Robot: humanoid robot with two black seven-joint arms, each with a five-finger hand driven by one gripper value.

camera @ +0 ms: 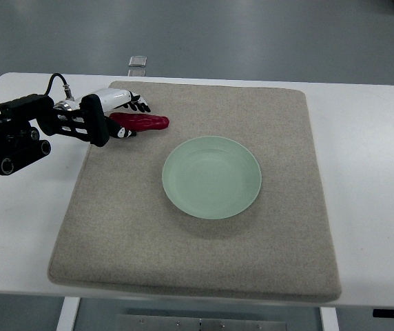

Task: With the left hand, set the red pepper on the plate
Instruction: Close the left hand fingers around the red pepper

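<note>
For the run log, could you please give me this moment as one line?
left hand open around red pepper | pepper at mat's far-left | green plate empty, mid-mat | right arm unseen

The pepper (143,123) is deep red, the plate (211,177) pale green. The mat (266,255) is plain beige-grey felt, the table (369,179) white. The left robot hand (118,114) is black and white.

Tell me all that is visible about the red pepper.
The red pepper is long, slim, dark red and glossy. It lies about level over the grey mat, pointing right, up and left of the pale green plate, apart from it. The left hand is open around its left end; I cannot tell if it touches the mat.
</note>
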